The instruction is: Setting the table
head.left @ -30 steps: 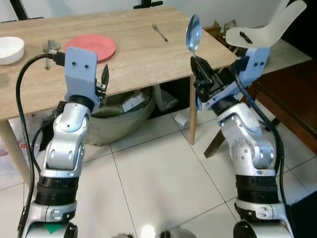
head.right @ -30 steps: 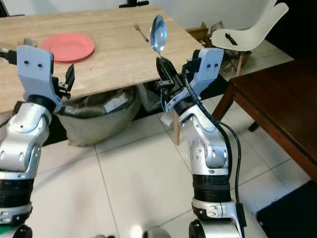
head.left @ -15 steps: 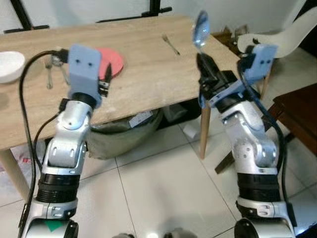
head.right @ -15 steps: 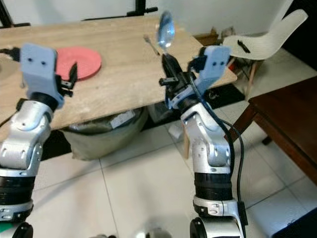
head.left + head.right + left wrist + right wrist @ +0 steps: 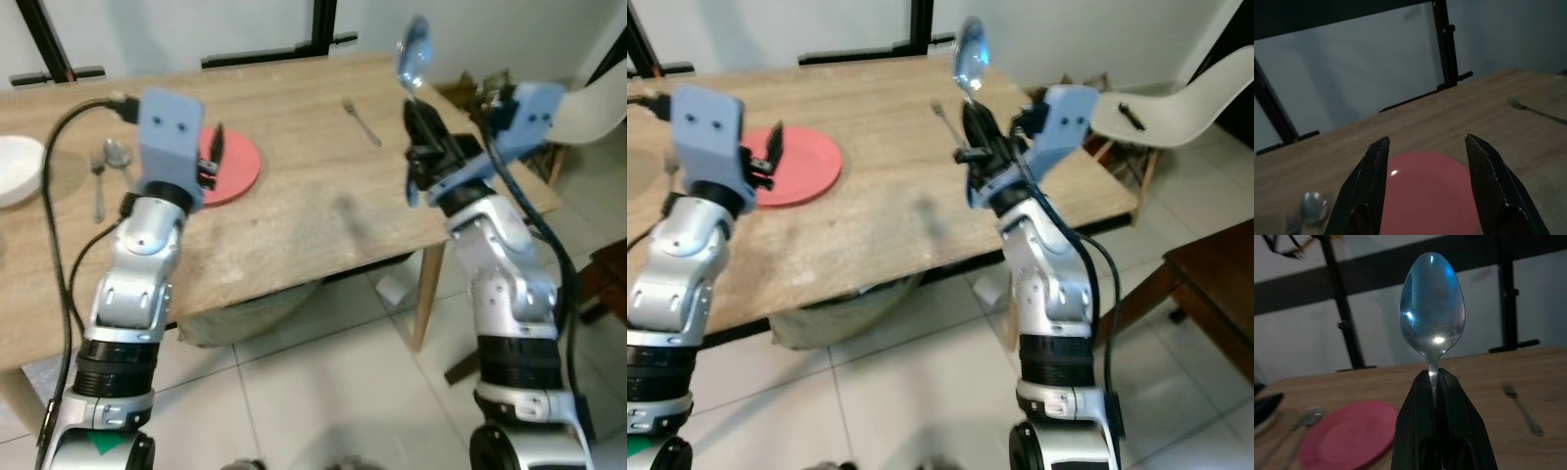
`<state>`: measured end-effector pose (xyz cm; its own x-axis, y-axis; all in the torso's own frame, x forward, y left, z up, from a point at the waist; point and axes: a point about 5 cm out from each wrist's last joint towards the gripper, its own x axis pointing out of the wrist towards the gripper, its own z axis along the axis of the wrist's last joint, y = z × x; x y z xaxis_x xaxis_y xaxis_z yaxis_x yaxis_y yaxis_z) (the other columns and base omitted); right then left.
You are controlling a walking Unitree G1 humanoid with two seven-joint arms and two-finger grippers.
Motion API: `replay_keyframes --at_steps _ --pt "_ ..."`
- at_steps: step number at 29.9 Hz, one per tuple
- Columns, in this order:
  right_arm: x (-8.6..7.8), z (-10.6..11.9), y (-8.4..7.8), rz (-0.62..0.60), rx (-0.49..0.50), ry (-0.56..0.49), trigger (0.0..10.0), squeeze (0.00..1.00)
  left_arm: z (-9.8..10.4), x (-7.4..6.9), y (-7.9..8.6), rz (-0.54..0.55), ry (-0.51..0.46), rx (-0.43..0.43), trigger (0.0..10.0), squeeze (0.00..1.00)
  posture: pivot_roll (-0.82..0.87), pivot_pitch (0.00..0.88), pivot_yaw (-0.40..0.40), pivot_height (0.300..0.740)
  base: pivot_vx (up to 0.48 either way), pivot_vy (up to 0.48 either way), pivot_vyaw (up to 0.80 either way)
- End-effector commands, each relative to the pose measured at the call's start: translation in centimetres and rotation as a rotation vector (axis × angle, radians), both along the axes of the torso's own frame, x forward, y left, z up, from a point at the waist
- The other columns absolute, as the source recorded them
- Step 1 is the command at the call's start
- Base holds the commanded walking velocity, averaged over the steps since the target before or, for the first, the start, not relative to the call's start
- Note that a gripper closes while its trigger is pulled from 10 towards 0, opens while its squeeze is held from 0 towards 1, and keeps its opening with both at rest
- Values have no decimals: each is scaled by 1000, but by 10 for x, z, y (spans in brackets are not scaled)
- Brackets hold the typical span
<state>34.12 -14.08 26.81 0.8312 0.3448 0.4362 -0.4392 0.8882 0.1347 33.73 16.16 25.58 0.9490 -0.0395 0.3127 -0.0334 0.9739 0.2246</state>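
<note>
Wooden desk [image 5: 294, 211], left to right: white bowl [image 5: 20, 168] at the far left edge; a spoon and fork pair [image 5: 106, 168] lying beside it; red plate [image 5: 235, 166] near the middle; a lone fork [image 5: 362, 121] toward the far right side. Left pincer [image 5: 1426, 188] is held up short of the red plate, fingers spread, holding nothing; its wrist view frames the plate between the two fingers. Right pincer [image 5: 1436, 404] is raised above the desk's right portion, fingers pressed together on the handle of a silver spoon [image 5: 411, 54], bowl end up. A white chair [image 5: 1161, 93] stands right of the desk, a small dark item on its seat. Black stand legs [image 5: 872, 51] behind the desk.
</note>
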Motion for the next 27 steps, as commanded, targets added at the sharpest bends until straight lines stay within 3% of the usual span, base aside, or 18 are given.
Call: replay_keyframes --at_steps 1,18,27 --pt "2 4 -7 -27 -21 -22 10000 0 -3 0 -2 -2 7 8 10000 24 -89 20 39 740 480 0 0" --pt "21 -2 -14 -32 -180 -22 10000 0 -5 -2 -5 -14 4 22 10000 8 -82 11 30 740 471 0 0" --pt "34 -11 -27 -72 -275 11 10000 0 -8 -9 -16 -127 30 31 10000 0 -80 8 28 740 0 0 0"
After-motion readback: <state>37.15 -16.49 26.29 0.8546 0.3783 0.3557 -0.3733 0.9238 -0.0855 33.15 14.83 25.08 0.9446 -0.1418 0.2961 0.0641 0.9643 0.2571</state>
